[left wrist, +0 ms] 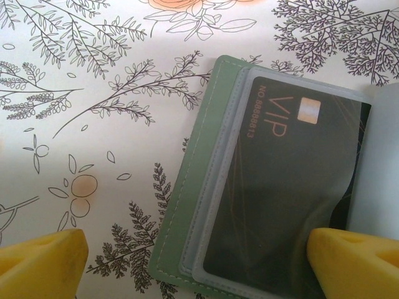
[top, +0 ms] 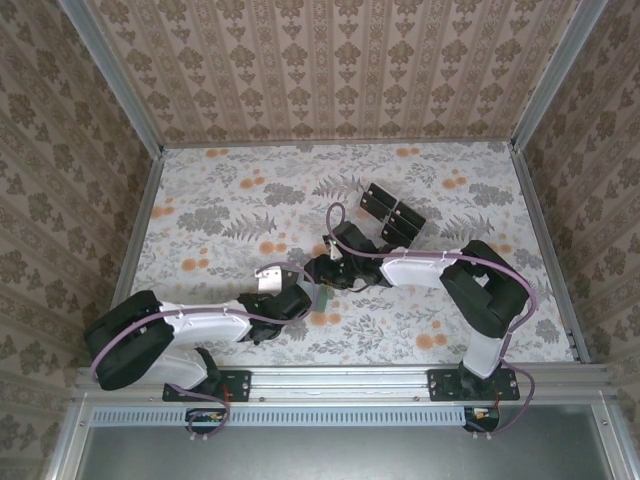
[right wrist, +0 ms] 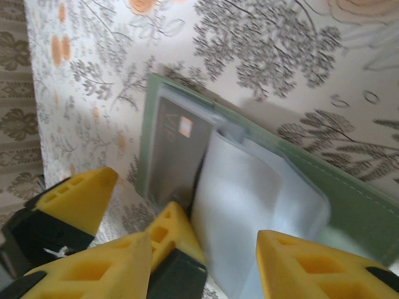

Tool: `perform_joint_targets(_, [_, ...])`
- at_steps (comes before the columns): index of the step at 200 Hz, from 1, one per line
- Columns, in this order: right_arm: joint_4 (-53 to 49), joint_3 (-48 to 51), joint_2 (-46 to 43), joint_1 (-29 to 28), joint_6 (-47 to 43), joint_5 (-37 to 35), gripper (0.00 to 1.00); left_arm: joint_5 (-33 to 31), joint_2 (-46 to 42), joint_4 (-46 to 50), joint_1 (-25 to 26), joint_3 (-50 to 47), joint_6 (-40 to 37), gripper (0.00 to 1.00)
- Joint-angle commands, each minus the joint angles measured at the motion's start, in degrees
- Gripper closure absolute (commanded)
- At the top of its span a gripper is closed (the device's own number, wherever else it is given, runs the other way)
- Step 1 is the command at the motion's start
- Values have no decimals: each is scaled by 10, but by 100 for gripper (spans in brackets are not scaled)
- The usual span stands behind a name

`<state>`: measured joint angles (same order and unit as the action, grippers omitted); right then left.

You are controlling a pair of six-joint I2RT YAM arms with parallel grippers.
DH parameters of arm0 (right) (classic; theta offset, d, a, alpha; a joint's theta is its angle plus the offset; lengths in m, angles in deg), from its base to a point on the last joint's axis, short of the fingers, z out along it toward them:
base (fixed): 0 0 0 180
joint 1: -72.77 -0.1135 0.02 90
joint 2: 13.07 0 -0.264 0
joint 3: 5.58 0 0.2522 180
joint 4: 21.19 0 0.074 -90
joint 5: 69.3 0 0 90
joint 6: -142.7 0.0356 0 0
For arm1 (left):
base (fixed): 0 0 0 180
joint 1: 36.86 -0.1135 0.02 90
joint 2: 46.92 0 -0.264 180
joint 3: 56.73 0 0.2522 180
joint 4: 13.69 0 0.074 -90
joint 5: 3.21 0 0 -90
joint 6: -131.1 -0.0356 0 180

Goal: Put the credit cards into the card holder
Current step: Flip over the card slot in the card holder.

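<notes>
Seemingly steadying holder on surface with wide-released left jaws; straddling lifted clear sleeves with half-parted right jaws, grasp unclear, to bare pockets beside stowed card.

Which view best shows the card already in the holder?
Left wrist: the card sits close, VIP print legible inside the holder. Right wrist shows it slanted and blurred; from above, the holder is a tiny green sliver.

A: What encloses the space?
B: Three walls papered in beige-brown damask, joined by grey metal posts.
A: And below?
B: A desk covered in white cloth printed with grey ferns and orange blossoms, evenly lit.
</notes>
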<state>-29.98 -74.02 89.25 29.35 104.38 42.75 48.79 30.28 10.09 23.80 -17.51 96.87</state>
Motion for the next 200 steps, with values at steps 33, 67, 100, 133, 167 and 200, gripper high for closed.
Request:
perform_joint_targets(33, [5, 10, 3, -11, 15, -15, 52, -10, 13, 33, -4, -10, 9, 0])
perform_joint_targets(67, [14, 5, 24, -11, 18, -13, 52, -9, 12, 32, -3, -11, 9, 0])
perform_joint_targets(100, [13, -9, 41, -11, 16, -9, 52, -9, 12, 32, -4, -11, 9, 0])
perform_joint_targets(133, [15, -18, 51, -11, 18, -3, 52, -8, 11, 32, -3, -11, 9, 0])
perform_joint_targets(167, [16, -29, 53, -12, 18, 4, 52, -8, 4, 31, -4, -10, 7, 0])
perform_joint_targets(200, [9, -43, 49, -16, 16, 8, 52, -9, -12, 35, -3, -11, 4, 0])
